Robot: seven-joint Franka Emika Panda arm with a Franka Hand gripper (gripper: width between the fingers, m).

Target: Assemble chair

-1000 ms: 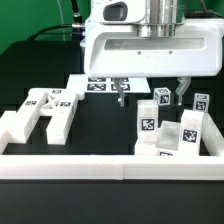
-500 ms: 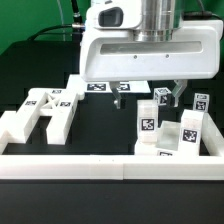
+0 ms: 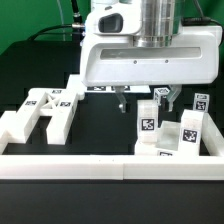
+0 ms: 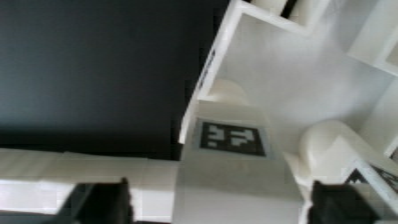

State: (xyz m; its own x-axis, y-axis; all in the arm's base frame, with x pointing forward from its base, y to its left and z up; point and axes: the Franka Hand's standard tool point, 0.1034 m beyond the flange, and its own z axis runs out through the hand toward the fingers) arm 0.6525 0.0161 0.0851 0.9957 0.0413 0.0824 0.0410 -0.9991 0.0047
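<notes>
Looking first at the two-finger gripper [image 3: 143,98], we find its jaws partly spread, one dark finger on each side of an upright matte-white plastic chair block [image 4: 231,137] that bears a square black-and-white tag; whether the pads press its flanks we cannot tell. That block stands directly beneath the jaws, upright on other white pieces. In the wrist view its long axis runs away between the fingers, across their closing line, so we judge that a squeeze would take it by its narrow width. Only one arm serves here, so no choice of hand arises. Further out, toward the exterior view's left, we count one white ladder-shaped chair frame [image 3: 45,110] lying flat, well apart from the jaws. Toward the exterior view's right stand tagged white upright blocks [image 3: 147,122], at least four, crowded so closely that we cannot count them surely. Nearest the camera runs one low white border rail [image 3: 110,167]
</notes>
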